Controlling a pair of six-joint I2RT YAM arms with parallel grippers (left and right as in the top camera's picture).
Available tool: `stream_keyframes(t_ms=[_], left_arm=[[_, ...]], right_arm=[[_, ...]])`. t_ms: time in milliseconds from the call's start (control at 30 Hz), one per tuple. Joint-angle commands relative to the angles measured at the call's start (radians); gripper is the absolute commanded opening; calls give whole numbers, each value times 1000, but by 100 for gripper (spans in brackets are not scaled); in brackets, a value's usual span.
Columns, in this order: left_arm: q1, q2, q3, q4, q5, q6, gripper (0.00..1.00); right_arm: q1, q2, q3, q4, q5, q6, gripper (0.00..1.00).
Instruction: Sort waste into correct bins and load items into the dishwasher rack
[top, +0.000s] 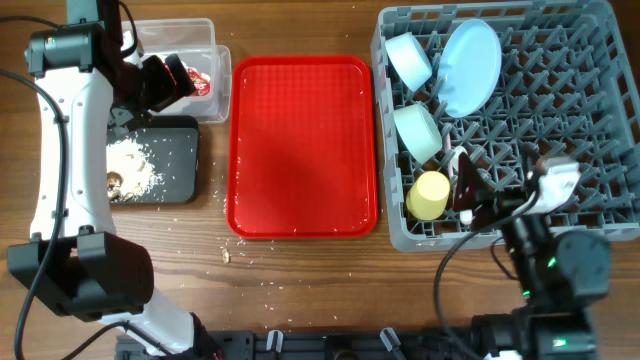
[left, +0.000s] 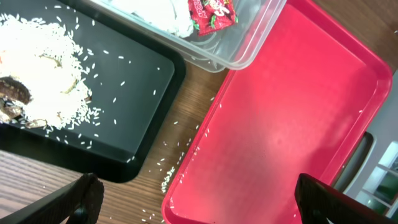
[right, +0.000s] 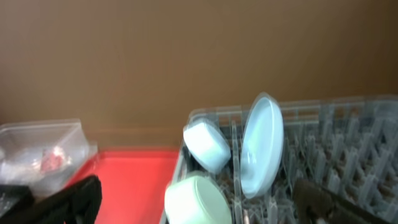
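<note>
The 2 tools are spread apart, holding nothing: left tool (top: 165, 82) by the clear tub (top: 175, 28) where the wrapper (left: 211, 14) lies, right tool (top: 468, 190) over the near edge of the rack (top: 590, 110). The plate (top: 470, 68), blue bowl (top: 408, 58), green bowl (top: 418, 130) and yellow cup (top: 430, 195) stand tilted between pegs, likely to drain. The scraps (top: 132, 165) sit in the black tray (top: 185, 150) — sorting looks done.

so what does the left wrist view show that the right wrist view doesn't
Only the left wrist: the black tray with the beige food scraps, and stray bits beside it. Only the right wrist: the blue plate, blue bowl and green bowl. Both: the red tray, the dishwasher rack's edge and the clear tub with the red wrapper inside.
</note>
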Motion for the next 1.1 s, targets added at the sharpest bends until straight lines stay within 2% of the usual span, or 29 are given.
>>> stream_keyframes(t_ms=[0, 133, 267, 1067], left_arm=[[0, 2, 4, 2, -6, 2, 100], [0, 2, 4, 2, -6, 2, 100], [0, 2, 4, 2, -6, 2, 100], [0, 2, 4, 3, -6, 2, 100]], right_arm=[[6, -178, -223, 86, -6, -3, 100], [40, -310, -396, 164, 0, 0, 100], [62, -370, -484, 208, 2, -4, 100], [70, -383, -485, 177, 2, -7, 100]])
